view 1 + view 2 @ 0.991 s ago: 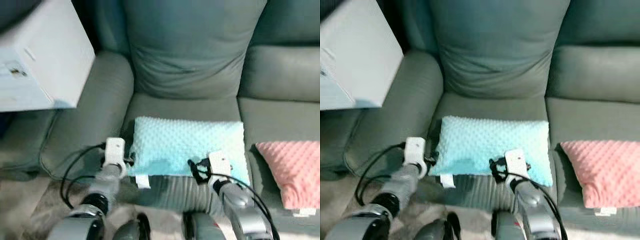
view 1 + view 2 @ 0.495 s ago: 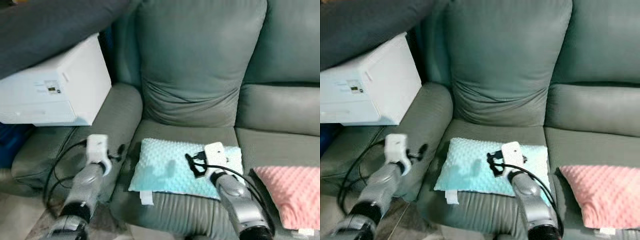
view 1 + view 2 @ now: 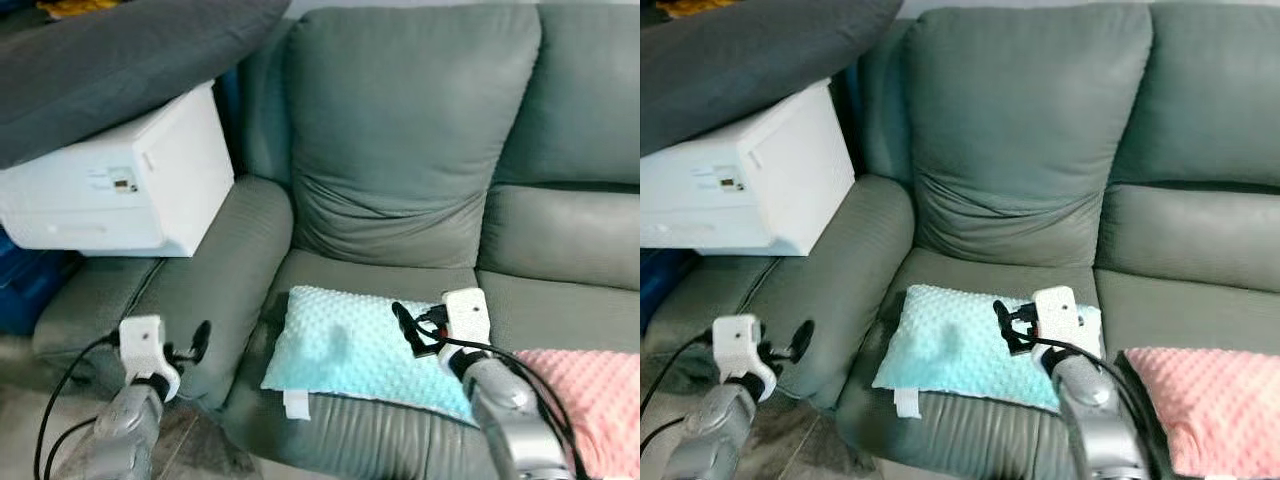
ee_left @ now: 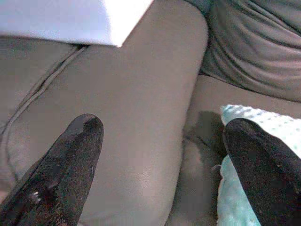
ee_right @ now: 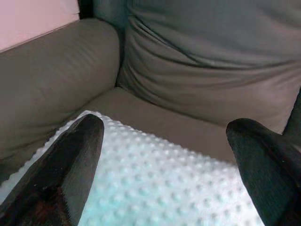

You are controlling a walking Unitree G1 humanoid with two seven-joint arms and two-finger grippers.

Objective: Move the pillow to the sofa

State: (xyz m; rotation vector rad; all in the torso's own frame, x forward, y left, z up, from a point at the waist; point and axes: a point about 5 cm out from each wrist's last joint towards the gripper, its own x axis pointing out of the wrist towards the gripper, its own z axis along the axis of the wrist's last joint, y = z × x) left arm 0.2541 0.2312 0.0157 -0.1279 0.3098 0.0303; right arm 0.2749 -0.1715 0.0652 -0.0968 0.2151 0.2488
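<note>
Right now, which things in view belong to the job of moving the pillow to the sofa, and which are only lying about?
Belong to the job:
- blue pillow, lying on the sofa seat
- sofa
- right gripper, open above the pillow
- left gripper, open beside the armrest

Only lying about:
- pink pillow on the next seat
- white box

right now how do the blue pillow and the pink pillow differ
The blue pillow is pale aqua; the pink pillow is salmon pink. The blue pillow lies on the seat next to the armrest; the pink pillow lies on the next seat toward the robot's right. The blue pillow is in full view with a white tag at its front corner; the pink pillow is cut off by the picture's edge. Both have dotted, bumpy fabric and lie flat.
</note>
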